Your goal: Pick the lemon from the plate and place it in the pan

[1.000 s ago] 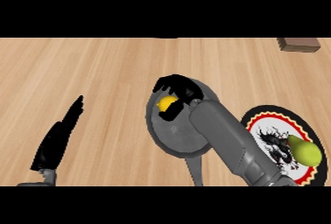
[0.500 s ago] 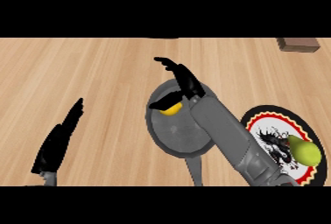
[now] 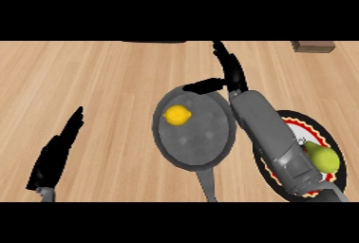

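Note:
The yellow lemon (image 3: 178,115) lies inside the grey pan (image 3: 200,142), in its upper left part, with nothing touching it. My right hand (image 3: 230,71) is open above the pan's far rim, fingers straight and pointing away, thumb out to the left. Its grey forearm runs down across the left side of the plate (image 3: 329,142), which has a dark rim with a red and white band. A green pear (image 3: 323,157) rests on that plate. My left hand (image 3: 57,152) stays open at the lower left, fingers up.
The pan's handle (image 3: 207,184) points toward the lower edge. A brown block (image 3: 313,46) sits at the far right corner of the wooden counter. A dark shape (image 3: 154,42) shows at the top edge.
My right hand opened and lifted off the lemon, then moved up and to the right past the pan's rim. The lemon now lies uncovered in the pan. The left hand has not moved.

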